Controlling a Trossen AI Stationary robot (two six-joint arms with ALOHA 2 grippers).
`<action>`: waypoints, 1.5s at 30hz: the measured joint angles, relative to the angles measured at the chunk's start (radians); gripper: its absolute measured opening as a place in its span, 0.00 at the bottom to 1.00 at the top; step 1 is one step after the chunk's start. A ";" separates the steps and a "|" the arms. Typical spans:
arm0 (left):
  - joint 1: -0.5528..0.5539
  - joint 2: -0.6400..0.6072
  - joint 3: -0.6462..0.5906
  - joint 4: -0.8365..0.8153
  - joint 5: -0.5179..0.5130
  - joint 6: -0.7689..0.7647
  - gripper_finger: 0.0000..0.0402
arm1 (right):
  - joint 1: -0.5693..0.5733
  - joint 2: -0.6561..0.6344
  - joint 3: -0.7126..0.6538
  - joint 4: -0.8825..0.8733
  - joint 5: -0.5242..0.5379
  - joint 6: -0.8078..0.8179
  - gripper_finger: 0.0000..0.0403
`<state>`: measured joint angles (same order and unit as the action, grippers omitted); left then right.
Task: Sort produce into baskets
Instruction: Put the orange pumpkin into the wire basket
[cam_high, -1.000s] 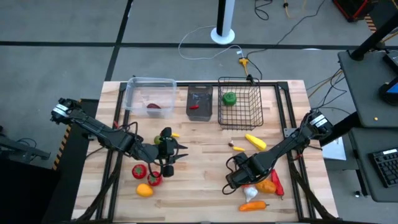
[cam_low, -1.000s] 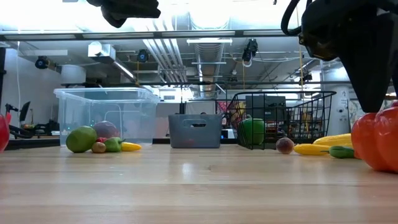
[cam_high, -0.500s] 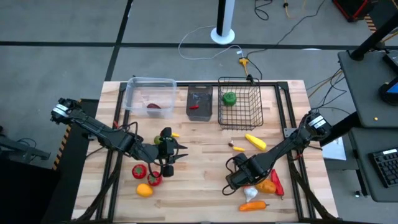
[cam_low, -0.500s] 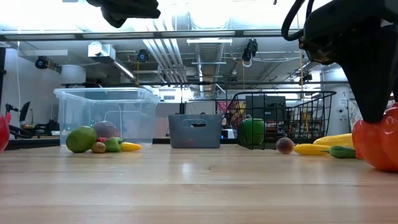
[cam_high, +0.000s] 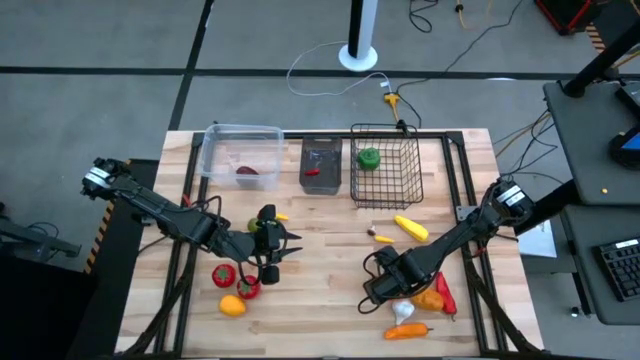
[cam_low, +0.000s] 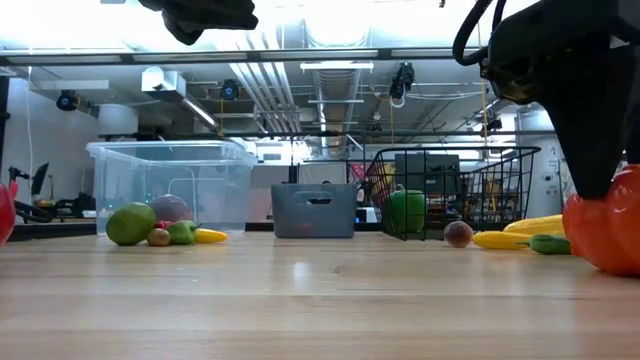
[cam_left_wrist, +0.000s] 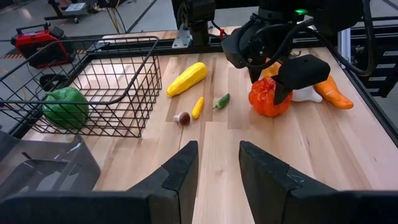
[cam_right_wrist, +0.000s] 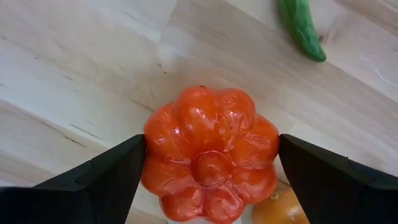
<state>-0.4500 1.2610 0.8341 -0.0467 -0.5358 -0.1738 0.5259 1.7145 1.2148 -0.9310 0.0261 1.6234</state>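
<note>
Table (cam_high: 330, 260): pale wood planks, matt, faint grain and seams. Tub (cam_high: 240, 150): clear plastic, smooth, lightly cloudy. Bin (cam_high: 321, 163): dark translucent plastic, dull. Basket (cam_left_wrist: 118, 81): black wire mesh, thin metal rods (satin sheen). Pumpkin (cam_right_wrist: 210, 152): orange-red plastic, glossy, ribbed, bright highlights. Green pepper (cam_left_wrist: 65, 107): smooth, shiny plastic. Corn (cam_left_wrist: 187, 78): yellow, bumpy surface. Right tool (cam_right_wrist: 210, 168): fingers (cam_right_wrist: 99, 180) matt black plastic.

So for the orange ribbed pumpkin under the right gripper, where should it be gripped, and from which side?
Across its widest ribbed middle, coming straight down from above. The pumpkin sits upright on the table, stem dimple facing up, and the right gripper already straddles it with a finger on either flank, open. Its rounded sides likely slip if pinched higher.
</note>
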 joint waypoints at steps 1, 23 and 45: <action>0.000 0.000 0.000 0.000 0.000 0.000 0.25 | 0.000 0.000 0.000 0.000 0.000 0.000 0.87; 0.000 0.000 -0.005 -0.001 -0.005 0.000 0.25 | -0.001 0.002 0.003 0.037 0.035 -0.029 0.87; 0.000 0.000 -0.006 -0.001 -0.005 0.008 0.25 | -0.003 0.002 0.003 0.121 0.055 -0.055 0.90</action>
<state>-0.4500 1.2610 0.8284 -0.0475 -0.5407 -0.1658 0.5232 1.7161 1.2182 -0.8103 0.0807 1.5681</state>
